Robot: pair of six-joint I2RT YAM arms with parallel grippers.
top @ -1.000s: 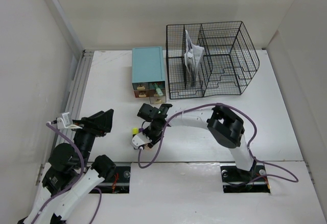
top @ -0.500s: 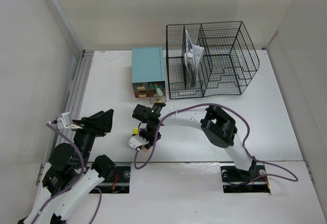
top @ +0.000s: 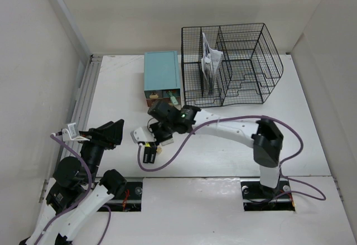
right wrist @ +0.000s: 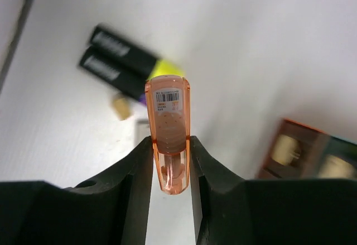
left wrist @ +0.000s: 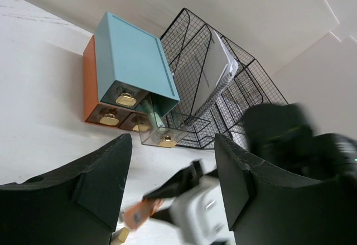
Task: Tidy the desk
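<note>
The white desk [top: 223,161] carries everything. My right gripper [top: 152,139] hovers over its front left part, shut on a slim orange translucent dispenser [right wrist: 169,128] that sticks out past the fingertips. Under it lie two black markers with a yellow tip [right wrist: 120,61], seen from above as a dark block [top: 149,154]. A small tan piece [right wrist: 121,105] lies beside them. My left gripper [top: 114,130] is open and holds nothing, just left of the right gripper. In the left wrist view, the orange dispenser [left wrist: 139,214] shows blurred between its fingers.
A teal-topped drawer box [top: 162,77] stands at the back, one clear drawer [left wrist: 164,136] pulled out. To its right is a black wire mesh rack [top: 231,63] holding a notebook [top: 209,61]. A grey rail [top: 83,105] runs along the left edge.
My right arm has stretched out and swung the gripper left and up off the desk with the orange dispenser, uncovering the black markers. The left arm has not moved.
</note>
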